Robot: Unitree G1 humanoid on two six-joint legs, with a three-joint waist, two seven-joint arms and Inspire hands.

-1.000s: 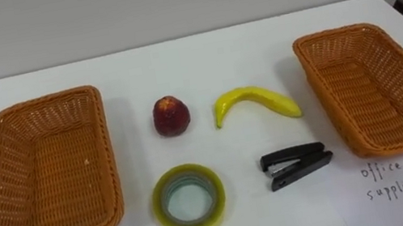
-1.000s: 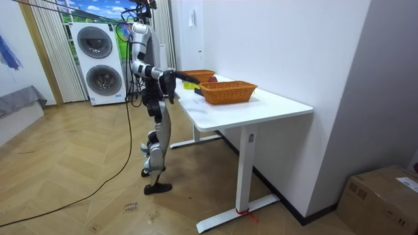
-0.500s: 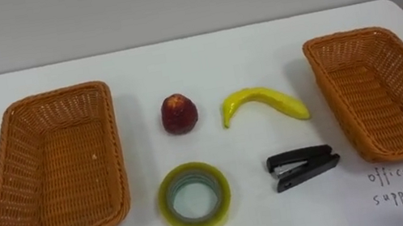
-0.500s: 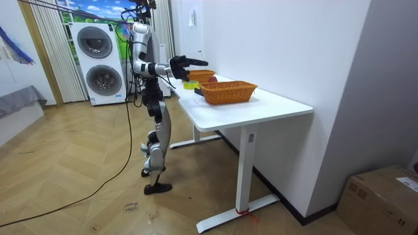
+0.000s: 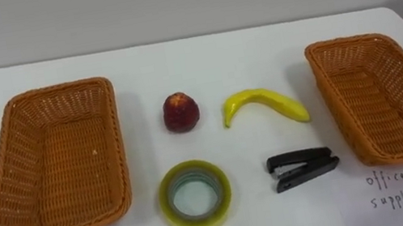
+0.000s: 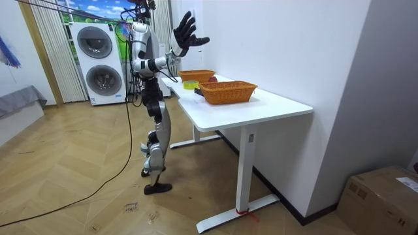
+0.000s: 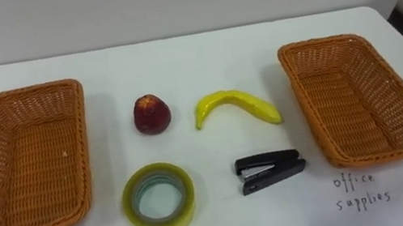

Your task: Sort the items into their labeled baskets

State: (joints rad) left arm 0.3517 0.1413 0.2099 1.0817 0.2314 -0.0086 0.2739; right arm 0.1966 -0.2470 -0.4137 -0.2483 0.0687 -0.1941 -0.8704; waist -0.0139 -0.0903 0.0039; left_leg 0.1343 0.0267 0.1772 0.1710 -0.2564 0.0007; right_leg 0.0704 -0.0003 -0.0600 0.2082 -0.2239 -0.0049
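Left eye view, white table (image 5: 200, 54):
- Empty wicker basket (image 5: 58, 90), left of frame, handwritten label on the table below it.
- Second empty wicker basket (image 5: 354, 41), right of frame, also labelled below.
- Red fruit (image 5: 182, 112), upper centre, between the baskets, apart from both.
- Banana (image 5: 263, 105), just right of the red fruit, not touching it.
- Roll of clear tape (image 5: 200, 225), lower centre, lying flat below the red fruit.
- Black stapler (image 5: 303, 168), lower centre-right, below the banana and near the right basket.

Room view:
- Robot stands at the table's end on the room view's left, with stacked washing machines (image 6: 101, 62) behind it.
- Right hand (image 6: 185, 29) is held up high above the table, fingers spread wide, holding nothing.
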